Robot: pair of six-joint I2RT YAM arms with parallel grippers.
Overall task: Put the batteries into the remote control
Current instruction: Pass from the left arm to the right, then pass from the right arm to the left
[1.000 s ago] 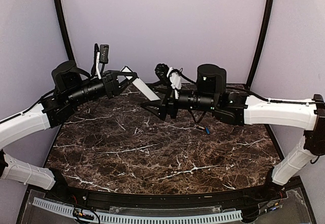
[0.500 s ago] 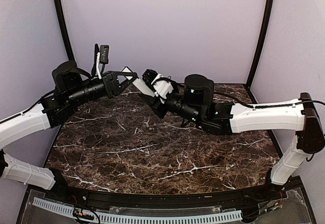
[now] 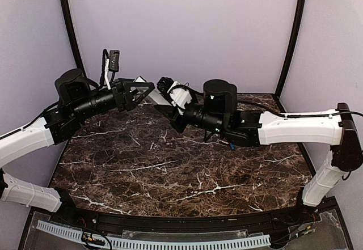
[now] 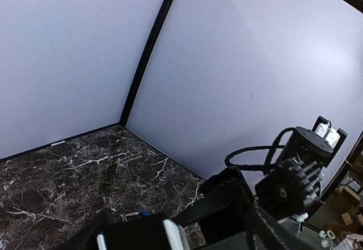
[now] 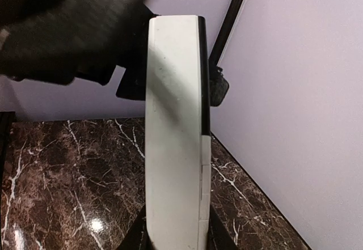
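The remote control (image 3: 155,96) is a slim white bar held in the air over the back of the table, between the two arms. My right gripper (image 3: 163,104) is shut on its lower end. In the right wrist view the remote control (image 5: 173,119) rises upright from the right gripper (image 5: 174,236), its dark face along the right side. My left gripper (image 3: 148,87) stands open around the remote's upper end. One of the batteries (image 3: 231,145), blue with a metallic tip, lies on the table under the right forearm. The left wrist view shows this battery (image 4: 136,213) too.
The dark marble table (image 3: 170,170) is walled by pale panels with black corner posts (image 3: 292,34). The right arm's wrist (image 4: 283,187) and its cable fill the lower right of the left wrist view. A black bracket (image 3: 115,60) stands up from the left arm.
The right arm swung left to the remote and shut its jaws on the lower end. The left gripper then opened its jaws and drew back slightly.
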